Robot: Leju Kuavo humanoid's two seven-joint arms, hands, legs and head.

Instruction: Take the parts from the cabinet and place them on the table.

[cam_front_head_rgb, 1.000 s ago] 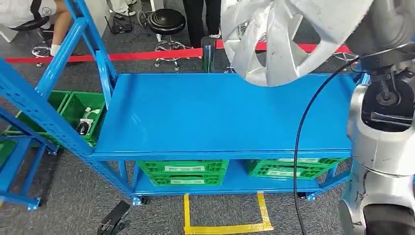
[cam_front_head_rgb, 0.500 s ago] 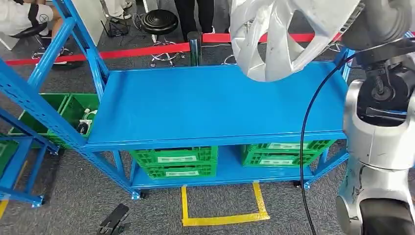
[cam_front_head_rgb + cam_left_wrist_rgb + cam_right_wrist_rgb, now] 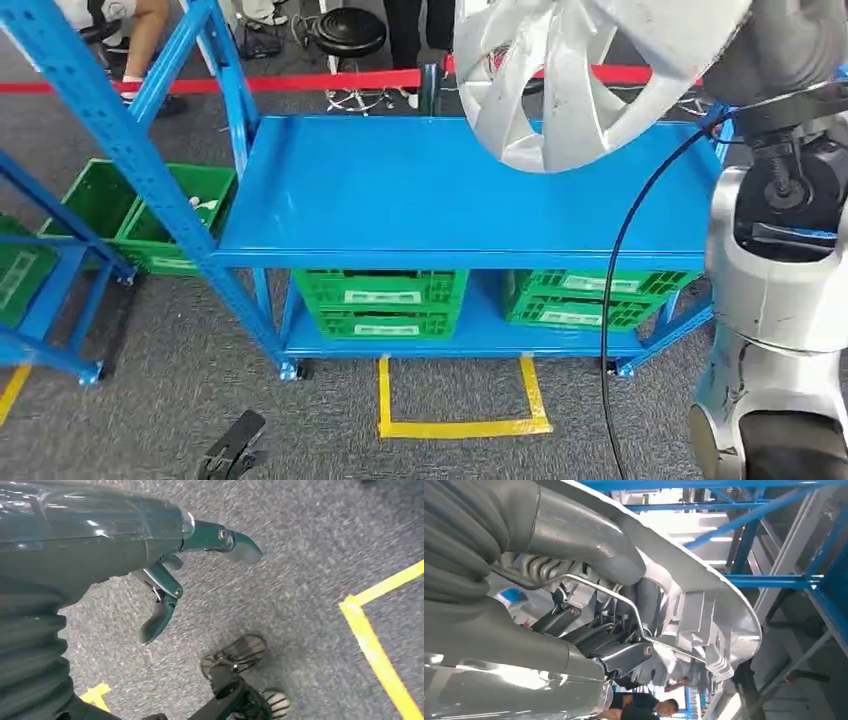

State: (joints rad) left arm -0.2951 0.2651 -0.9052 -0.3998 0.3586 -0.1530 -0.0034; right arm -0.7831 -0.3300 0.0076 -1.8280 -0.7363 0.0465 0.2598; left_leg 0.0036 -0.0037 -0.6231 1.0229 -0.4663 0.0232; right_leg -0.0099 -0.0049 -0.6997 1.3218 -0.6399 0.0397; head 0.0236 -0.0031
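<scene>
**Wheel cover in hand, table top not yet reached**

The right hand (image 3: 624, 630) is clamped on a silver wheel cover (image 3: 570, 80), a round part with spokes. In the right wrist view the dark fingers (image 3: 644, 602) go behind the rim of the cover and a thin wire ring on its back side passes just beside them. In the head view the cover is carried high, above and in front of the right arm (image 3: 780, 270), and it is tilted, not flat.

Below the cover and a little in front of the hand is the blue table (image 3: 400, 200), a flat top on a blue frame. The cover does not touch it; there is clear air between them. The part of the top that the head view shows has no part lying on it, though the raised cover hides a stretch of its far edge. Under the top, on a lower shelf, two stacks of green crates (image 3: 380, 300) stand side by side.

The left hand (image 3: 165, 580) hangs low beside the body, over the grey carpet (image 3: 300, 605), well away from the cover. Its fingers are apart and it holds nothing. A strip of yellow tape (image 3: 375, 645) lies on the floor near it.

My judgement: the taking step is done for this one part, because it is already in the hand and away from any shelf. What is left is to lower the cover to the table top and to release it there. Whether more parts wait in the cabinet, I cannot tell. A tall blue rack (image 3: 110, 130) stands far to the left of both hands, with more green bins (image 3: 170, 220) behind it.
</scene>
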